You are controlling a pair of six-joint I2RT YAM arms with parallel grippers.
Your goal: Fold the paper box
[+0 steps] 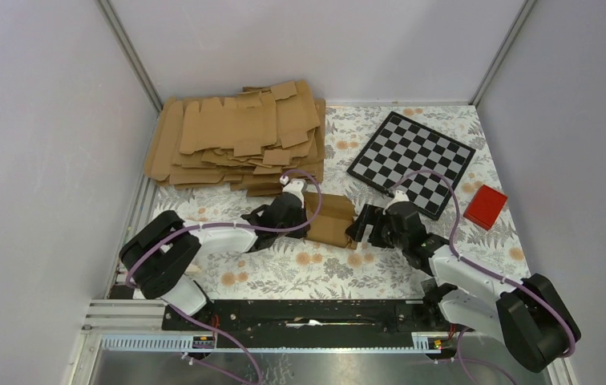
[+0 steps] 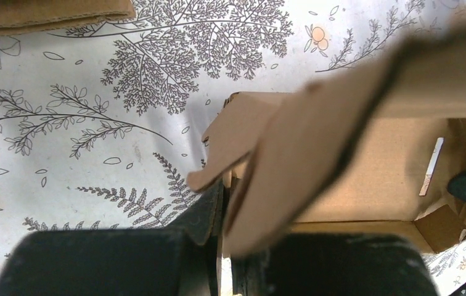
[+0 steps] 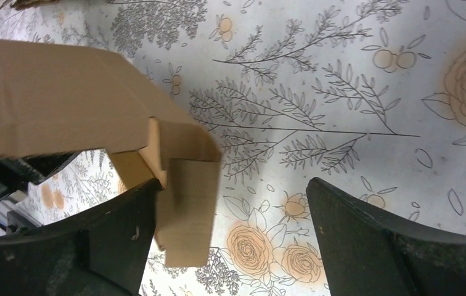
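Observation:
The paper box (image 1: 329, 218), a small brown kraft carton partly folded up, sits on the flowered cloth between my two arms. My left gripper (image 1: 304, 213) is shut on the box's left wall; in the left wrist view the cardboard (image 2: 317, 142) is pinched between the dark fingers (image 2: 209, 213) and a loose flap sticks out towards the camera. My right gripper (image 1: 361, 227) stands open at the box's right end. In the right wrist view a hanging flap of the box (image 3: 187, 203) lies against the left finger (image 3: 119, 228), with wide free space to the right finger (image 3: 366, 228).
A big pile of flat brown blanks (image 1: 236, 136) lies at the back left. A black-and-white checkerboard (image 1: 412, 160) sits at the back right, with a small red block (image 1: 486, 206) beside it. Grey walls close in the table on three sides.

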